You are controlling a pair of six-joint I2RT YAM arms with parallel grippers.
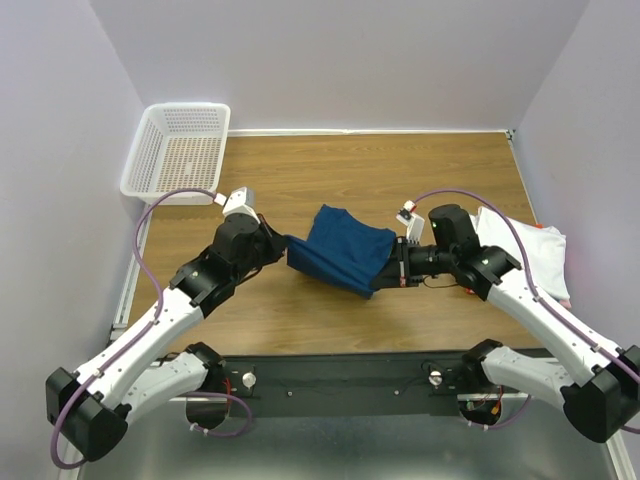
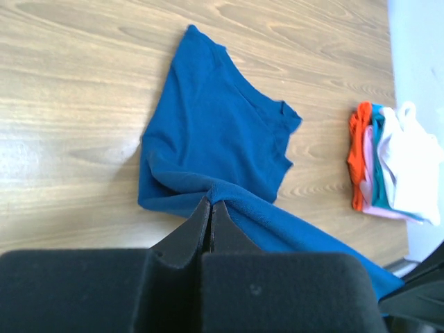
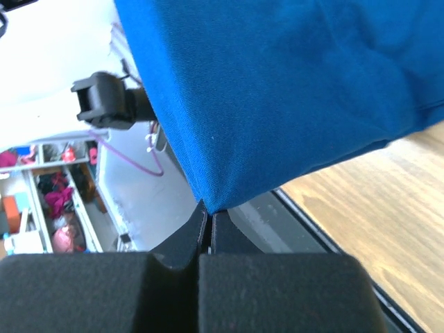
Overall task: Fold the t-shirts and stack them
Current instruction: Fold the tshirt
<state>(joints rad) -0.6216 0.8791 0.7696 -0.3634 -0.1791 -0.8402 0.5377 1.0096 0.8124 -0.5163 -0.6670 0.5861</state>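
One wood table [image 1: 350, 170] fills the top view. Both arms reach inward from the near edge, elbows out to the sides, forearms low and converging at mid-table, w/ the wrists pointing at each other.

Between them is the dark blue tee [image 1: 340, 250], bunched and partly folded. Its long axis runs L-R across the table, tilted a bit so the R end sits nearer the bases. In the L wrist view the tee [image 2: 215, 132] lies mostly flat on the wood, w/ the collar notch on the side toward the stack.

White mesh basket [image 1: 180, 150] sits at the far-L corner, well apart from the tee.

Stack of folded tees [image 1: 520, 245] lies at the R edge, just beside the R forearm. White is on top, w/ pink and orange-red edges showing [image 2: 388, 166].

L gripper [image 1: 283, 243] has its jaws closed, pinching the tee's L hem [image 2: 210, 205]. R gripper [image 1: 385, 272] has its jaws closed on a corner of the R end [image 3: 208, 211], where the cloth [image 3: 291, 90] is raised off the wood.
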